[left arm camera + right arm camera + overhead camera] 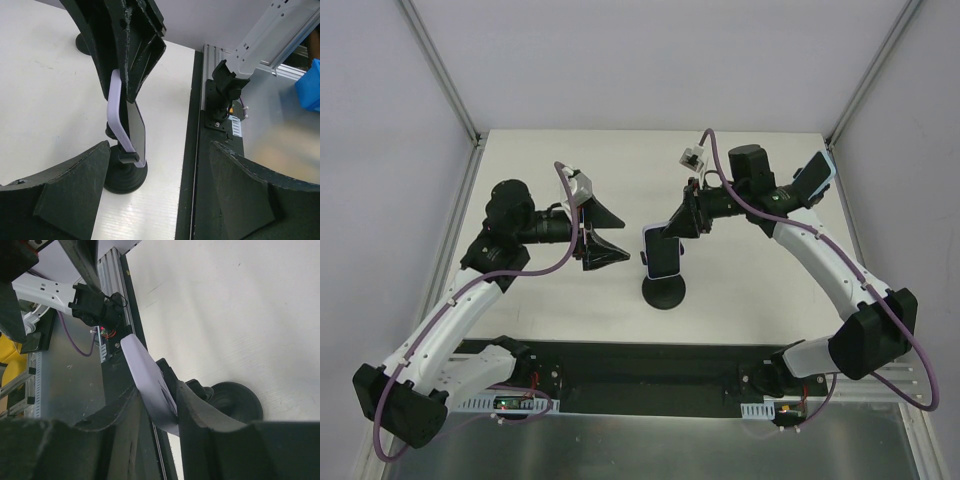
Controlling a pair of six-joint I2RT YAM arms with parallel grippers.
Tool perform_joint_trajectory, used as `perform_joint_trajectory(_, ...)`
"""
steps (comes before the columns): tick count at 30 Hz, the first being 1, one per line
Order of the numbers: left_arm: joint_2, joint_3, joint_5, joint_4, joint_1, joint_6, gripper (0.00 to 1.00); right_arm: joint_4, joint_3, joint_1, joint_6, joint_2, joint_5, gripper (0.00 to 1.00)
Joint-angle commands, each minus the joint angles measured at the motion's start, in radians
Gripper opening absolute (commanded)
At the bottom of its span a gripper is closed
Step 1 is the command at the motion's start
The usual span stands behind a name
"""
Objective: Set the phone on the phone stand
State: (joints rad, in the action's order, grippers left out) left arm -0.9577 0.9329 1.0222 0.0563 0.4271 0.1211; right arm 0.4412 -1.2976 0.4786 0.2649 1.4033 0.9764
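Observation:
The phone [663,255] has a lavender case and a dark screen. It stands tilted in the cradle of the black phone stand [663,291] at the table's middle. My right gripper [678,226] is shut on the phone's top edge. In the right wrist view its fingers [200,415] pinch the lavender back [150,385], with the stand's round base [240,402] behind. My left gripper [601,232] is open and empty, just left of the phone. In the left wrist view the phone [131,131] rests on the stand's lip [129,158] above the base [125,177].
The black mounting rail [650,375] with both arm bases runs along the near edge. White enclosure walls and aluminium posts [445,75] bound the table. A blue object [310,85] lies beyond the rail in the left wrist view.

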Motion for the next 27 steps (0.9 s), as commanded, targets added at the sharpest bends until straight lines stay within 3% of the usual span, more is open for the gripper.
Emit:
perform_joint_trajectory(1,0.027,-0.006,0.035,0.051,0.015,-0.003,0.78,-0.05,-0.003,0.006,-0.016,-0.013,0.005,0.34)
perform_joint_trajectory(5,0.031,-0.009,0.036,0.051,0.019,-0.005,0.79,-0.059,0.023,0.006,-0.013,-0.035,-0.018,0.37)
perform_joint_trajectory(13,0.019,-0.006,0.03,0.039,0.038,-0.014,0.79,-0.105,0.087,0.015,-0.041,-0.053,-0.045,0.31)
perform_joint_trajectory(14,0.019,-0.008,0.03,0.036,0.041,-0.017,0.78,-0.113,0.093,0.015,-0.046,-0.059,-0.044,0.33)
perform_joint_trajectory(17,0.016,-0.005,0.029,0.033,0.045,-0.02,0.79,-0.134,0.107,0.018,-0.055,-0.066,-0.059,0.53)
perform_joint_trajectory(20,0.014,-0.006,0.026,0.03,0.045,-0.023,0.79,-0.142,0.109,0.018,-0.052,-0.066,-0.045,0.48)
perform_joint_trajectory(27,0.016,-0.006,0.022,0.027,0.045,-0.024,0.79,-0.209,0.138,0.017,-0.079,-0.093,-0.044,0.09)
